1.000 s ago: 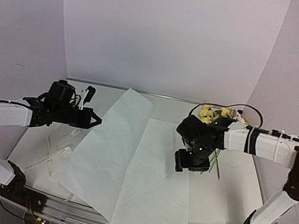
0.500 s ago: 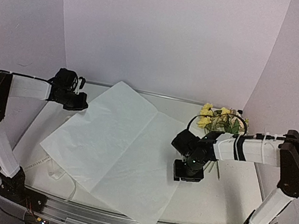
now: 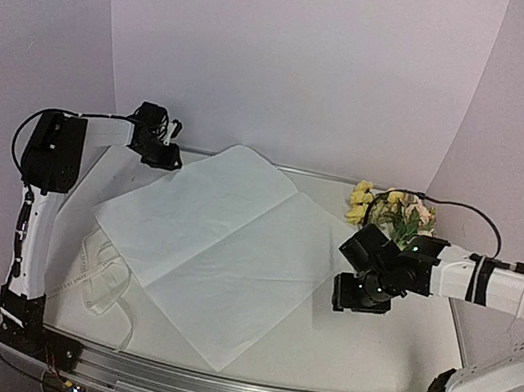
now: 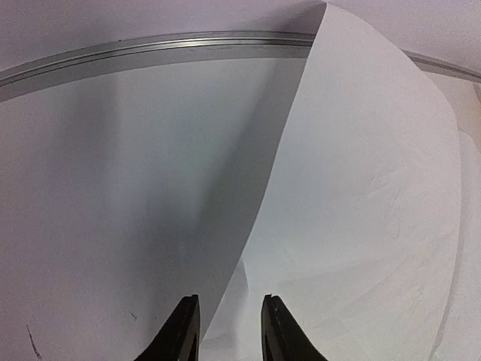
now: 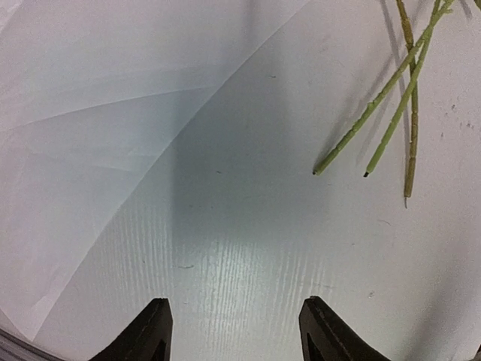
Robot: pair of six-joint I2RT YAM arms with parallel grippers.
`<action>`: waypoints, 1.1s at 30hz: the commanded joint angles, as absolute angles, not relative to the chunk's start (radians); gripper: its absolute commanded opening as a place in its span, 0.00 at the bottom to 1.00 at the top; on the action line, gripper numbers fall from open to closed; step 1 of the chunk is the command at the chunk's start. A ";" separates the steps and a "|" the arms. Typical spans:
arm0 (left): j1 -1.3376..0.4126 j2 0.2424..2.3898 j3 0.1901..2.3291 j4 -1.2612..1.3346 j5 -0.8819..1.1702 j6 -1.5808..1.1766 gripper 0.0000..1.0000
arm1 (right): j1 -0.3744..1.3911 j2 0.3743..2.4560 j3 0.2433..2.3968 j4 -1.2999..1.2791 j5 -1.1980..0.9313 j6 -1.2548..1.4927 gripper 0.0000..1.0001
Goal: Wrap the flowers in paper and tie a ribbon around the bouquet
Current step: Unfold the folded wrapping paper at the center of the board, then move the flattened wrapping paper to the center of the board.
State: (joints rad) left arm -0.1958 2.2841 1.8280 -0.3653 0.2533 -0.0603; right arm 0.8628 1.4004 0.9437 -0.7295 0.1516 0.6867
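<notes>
The left fingers [image 4: 183, 335], slightly apart, straddle the paper [image 4: 361, 226] edge; the right fingers [image 5: 152, 331] gape empty. Unheld, the paper could shift when the flowers [image 3: 388, 210] are dragged on.

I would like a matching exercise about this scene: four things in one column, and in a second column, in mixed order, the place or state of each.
Column one
1. the flowers
2. the paper
3. the ribbon
4. the right end effector

Column two
A. loosely piled on the left side of the table, toward its near edge
B. open, over bare surface just right of the sheet
C. lying at the back right
D. spread across the middle

Pairs: 1-C, 2-D, 3-A, 4-B
</notes>
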 commanded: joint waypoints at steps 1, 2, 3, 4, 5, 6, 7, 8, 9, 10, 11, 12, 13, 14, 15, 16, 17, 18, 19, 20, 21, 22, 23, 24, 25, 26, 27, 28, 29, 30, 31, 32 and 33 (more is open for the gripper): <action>-0.192 2.234 1.918 -0.420 0.179 -0.075 0.68 | 0.812 1.321 0.919 -0.806 0.190 0.660 0.66; -0.199 2.212 1.906 -0.403 0.161 -0.090 0.73 | 0.797 1.305 0.919 -0.814 0.181 0.655 0.68; -0.210 2.184 1.897 -0.390 0.138 -0.106 0.79 | 0.781 1.293 0.921 -0.819 0.164 0.649 0.72; -0.232 2.161 1.881 -0.383 0.115 -0.116 0.83 | 0.765 1.285 0.925 -0.826 0.148 0.642 0.75; -0.259 2.137 1.869 -0.378 0.081 -0.123 0.88 | 0.748 1.276 0.928 -0.836 0.138 0.637 0.80; -0.298 2.122 1.856 -0.374 0.031 -0.125 0.91 | 0.735 1.262 0.927 -0.839 0.132 0.632 0.84; -0.338 2.114 1.845 -0.373 -0.013 -0.128 0.93 | 0.718 1.244 0.923 -0.844 0.134 0.630 0.89; -0.381 2.109 1.837 -0.374 -0.044 -0.133 0.93 | 0.698 1.233 0.919 -0.848 0.133 0.631 0.96; -0.430 2.109 1.824 -0.370 -0.071 -0.145 0.93 | 0.681 1.222 0.915 -0.850 0.122 0.636 0.98; -0.469 2.113 1.814 -0.366 -0.081 -0.165 0.93 | 0.655 1.216 0.912 -0.850 0.097 0.642 0.98; -0.510 2.121 1.806 -0.361 -0.081 -0.186 0.93 | 0.629 1.215 0.910 -0.849 0.068 0.647 0.98; -0.554 2.131 1.799 -0.354 -0.084 -0.205 0.92 | 0.607 1.220 0.915 -0.845 0.037 0.650 0.98; -0.594 2.144 1.796 -0.345 -0.088 -0.222 0.92 | 0.586 1.229 0.923 -0.838 0.004 0.654 0.98; -0.629 2.164 1.797 -0.338 -0.089 -0.232 0.92 | 0.569 1.241 0.937 -0.833 -0.029 0.654 0.98; -0.662 2.185 1.806 -0.337 -0.091 -0.239 0.92 | 0.560 1.254 0.957 -0.831 -0.057 0.652 0.98; -0.695 2.209 1.823 -0.340 -0.093 -0.245 0.91 | 0.554 1.266 0.971 -0.830 -0.069 0.648 0.98; -0.722 2.236 1.847 -0.349 -0.095 -0.247 0.91 | 0.549 1.278 0.989 -0.828 -0.080 0.643 0.98; -0.744 2.271 1.870 -0.360 -0.102 -0.242 0.91 | 0.541 1.288 1.005 -0.827 -0.089 0.640 0.98; -0.766 2.308 1.905 -0.376 -0.117 -0.233 0.91 | 0.532 1.294 1.019 -0.826 -0.099 0.642 0.98; -0.787 2.341 1.956 -0.395 -0.133 -0.228 0.91 | 0.522 1.302 1.027 -0.825 -0.105 0.643 0.98; -0.798 2.382 1.991 -0.413 -0.152 -0.225 0.90 | 0.509 1.305 1.033 -0.825 -0.109 0.645 0.98; -0.809 2.411 2.026 -0.424 -0.159 -0.220 0.90 | 0.497 1.305 1.038 -0.825 -0.112 0.644 0.98; -0.816 2.427 2.043 -0.424 -0.165 -0.214 0.90 | 0.487 1.302 1.038 -0.825 -0.112 0.644 0.98; -0.826 2.448 2.062 -0.422 -0.170 -0.208 0.91 | 0.473 1.300 1.036 -0.824 -0.112 0.644 0.98; -0.831 2.462 2.077 -0.423 -0.174 -0.200 0.91 | 0.461 1.295 1.033 -0.824 -0.114 0.643 0.98; -0.840 2.476 2.085 -0.421 -0.182 -0.193 0.92 | 0.449 1.293 1.031 -0.824 -0.117 0.644 0.98; -0.849 2.489 2.093 -0.418 -0.190 -0.184 0.92 | 0.436 1.292 1.029 -0.824 -0.122 0.644 0.98; -0.859 2.501 2.099 -0.415 -0.199 -0.172 0.92 | 0.426 1.292 1.027 -0.824 -0.128 0.643 0.98; -0.868 2.512 2.106 -0.418 -0.209 -0.162 0.92 | 0.418 1.291 1.025 -0.824 -0.132 0.643 0.98; -0.877 2.524 2.113 -0.420 -0.221 -0.152 0.92 | 0.409 1.290 1.022 -0.824 -0.137 0.643 0.98; -0.885 2.535 2.115 -0.422 -0.237 -0.141 0.92 | 0.401 1.290 1.019 -0.824 -0.140 0.642 0.98; -0.895 2.544 2.114 -0.423 -0.253 -0.133 0.92 | 0.394 1.289 1.016 -0.823 -0.143 0.642 0.98; -0.904 2.549 2.112 -0.424 -0.261 -0.124 0.92 | 0.387 1.288 1.012 -0.823 -0.145 0.642 0.98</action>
